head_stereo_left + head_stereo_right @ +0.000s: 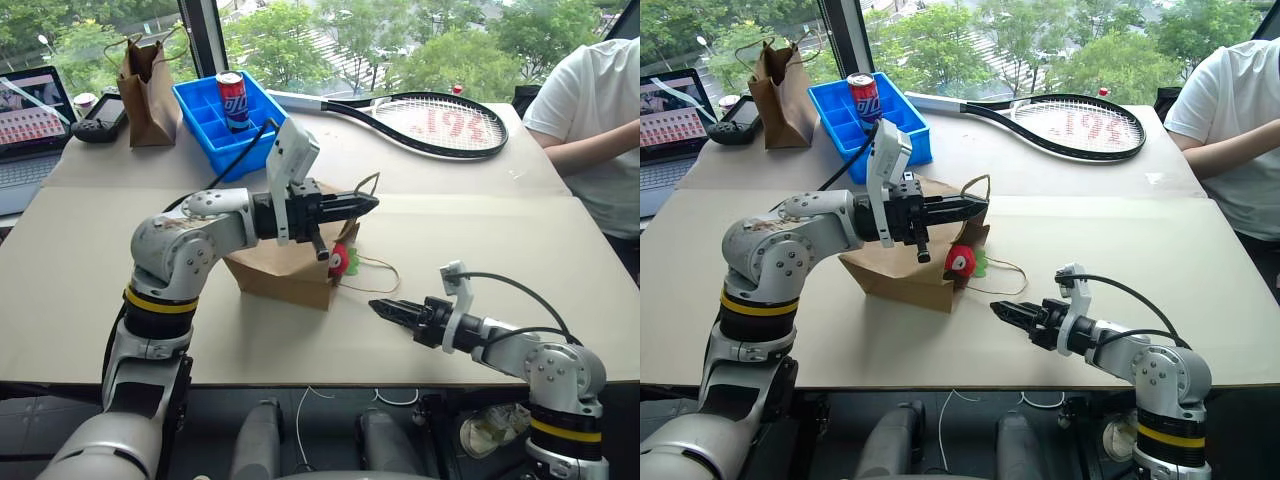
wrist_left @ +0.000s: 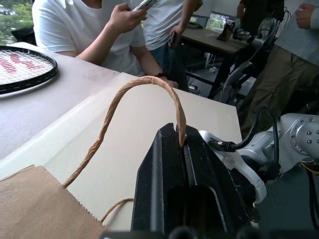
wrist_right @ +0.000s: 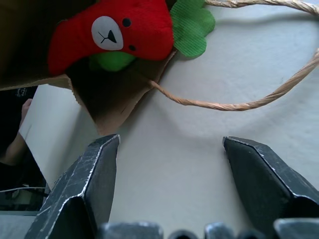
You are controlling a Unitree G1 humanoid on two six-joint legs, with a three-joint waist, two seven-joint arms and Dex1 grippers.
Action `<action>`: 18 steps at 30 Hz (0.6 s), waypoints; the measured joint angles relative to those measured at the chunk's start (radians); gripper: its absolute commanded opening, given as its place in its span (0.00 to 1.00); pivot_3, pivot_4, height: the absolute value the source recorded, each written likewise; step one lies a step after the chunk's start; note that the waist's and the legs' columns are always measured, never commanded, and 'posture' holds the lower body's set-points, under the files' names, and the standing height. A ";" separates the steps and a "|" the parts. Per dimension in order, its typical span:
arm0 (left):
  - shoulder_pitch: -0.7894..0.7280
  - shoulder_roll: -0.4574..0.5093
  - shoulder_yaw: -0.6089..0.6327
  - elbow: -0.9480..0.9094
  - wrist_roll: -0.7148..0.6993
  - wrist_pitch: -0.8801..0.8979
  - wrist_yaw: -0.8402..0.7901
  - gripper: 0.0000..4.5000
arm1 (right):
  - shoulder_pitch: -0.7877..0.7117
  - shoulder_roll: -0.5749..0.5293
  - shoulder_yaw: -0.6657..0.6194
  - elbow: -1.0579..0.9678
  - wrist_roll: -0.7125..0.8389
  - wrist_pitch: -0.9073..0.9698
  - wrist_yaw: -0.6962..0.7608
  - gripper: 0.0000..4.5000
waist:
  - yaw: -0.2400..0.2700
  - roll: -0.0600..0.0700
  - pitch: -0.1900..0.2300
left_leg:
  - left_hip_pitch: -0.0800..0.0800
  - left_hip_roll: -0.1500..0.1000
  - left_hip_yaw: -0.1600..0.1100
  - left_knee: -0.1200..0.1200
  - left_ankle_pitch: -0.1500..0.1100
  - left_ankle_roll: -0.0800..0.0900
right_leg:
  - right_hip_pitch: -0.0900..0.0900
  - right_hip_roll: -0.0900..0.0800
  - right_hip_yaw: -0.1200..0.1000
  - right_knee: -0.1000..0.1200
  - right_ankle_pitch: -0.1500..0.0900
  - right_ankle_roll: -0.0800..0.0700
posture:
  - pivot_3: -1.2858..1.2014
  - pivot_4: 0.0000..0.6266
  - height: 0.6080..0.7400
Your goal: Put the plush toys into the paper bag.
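Twine is pinched tight: the upper handle (image 2: 144, 87) of the paper bag (image 1: 285, 268) is clamped between the closed fingers of the left gripper (image 1: 366, 204), and the loop is held up above the bag's mouth. The bag itself is seen lying on its side on the table (image 1: 480, 250), its open mouth turned toward the right gripper (image 1: 383, 308). At that mouth the red chili toy (image 3: 112, 35) is lodged, its white muzzle patch facing out and its green leaf (image 3: 192, 27) spilling past the paper edge onto the table. Tucked under it, just inside the opening, the lime-green toy (image 3: 112, 60) is glimpsed. The second handle (image 3: 239, 102) is left trailing loose across the tabletop. The right gripper is held low over the table, near the bag's mouth but apart from it, its fingers (image 3: 92, 174) spread wide with nothing between them. Farther back, a blue tray (image 1: 215, 125) with a soda can (image 1: 232, 98), a darker brown bag (image 1: 148, 90) and a tennis racket (image 1: 430, 122) are laid out, and a person in a white shirt (image 1: 595, 120) is seated at the table's far right.
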 measured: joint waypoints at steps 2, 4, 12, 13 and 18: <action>0.001 0.000 0.001 -0.006 -0.002 0.004 0.002 0.00 | -0.034 0.026 0.010 0.041 -0.011 -0.023 -0.021 0.83 | -0.002 0.000 0.000 | 0.000 0.000 0.000 0.000 0.000 0.000 | 0.000 0.000 0.000 0.000 0.000 0.000 | 0.52 0.24 1.00; 0.001 0.002 0.001 -0.012 -0.005 0.010 0.008 0.00 | -0.063 0.050 0.011 0.086 -0.027 -0.055 -0.031 0.83 | -0.003 0.000 0.000 | 0.001 0.000 0.000 0.000 -0.001 -0.001 | 0.001 0.000 0.000 0.000 0.000 0.001 | 0.52 0.24 1.00; 0.005 0.016 0.022 -0.026 -0.008 0.016 0.039 0.00 | -0.047 0.113 -0.011 0.178 -0.065 -0.266 0.009 0.28 | 0.000 0.000 0.000 | 0.000 0.000 0.000 0.000 -0.003 -0.006 | 0.001 0.001 0.000 0.000 0.000 0.002 | 0.52 0.24 1.00; 0.005 0.015 0.025 -0.026 -0.009 0.016 0.042 0.00 | -0.045 0.133 -0.033 0.183 -0.046 -0.288 0.019 0.21 | -0.001 0.000 0.000 | 0.000 0.000 0.000 0.000 -0.003 -0.006 | 0.001 0.001 0.000 0.000 0.000 0.002 | 0.52 0.24 1.00; 0.005 0.027 0.025 -0.023 -0.005 0.015 0.047 0.00 | -0.047 0.135 -0.056 0.187 -0.006 -0.322 0.049 0.01 | -0.001 0.000 0.000 | 0.000 0.000 0.000 0.000 -0.004 -0.006 | 0.000 0.000 0.000 0.000 0.000 0.002 | 0.52 0.24 1.00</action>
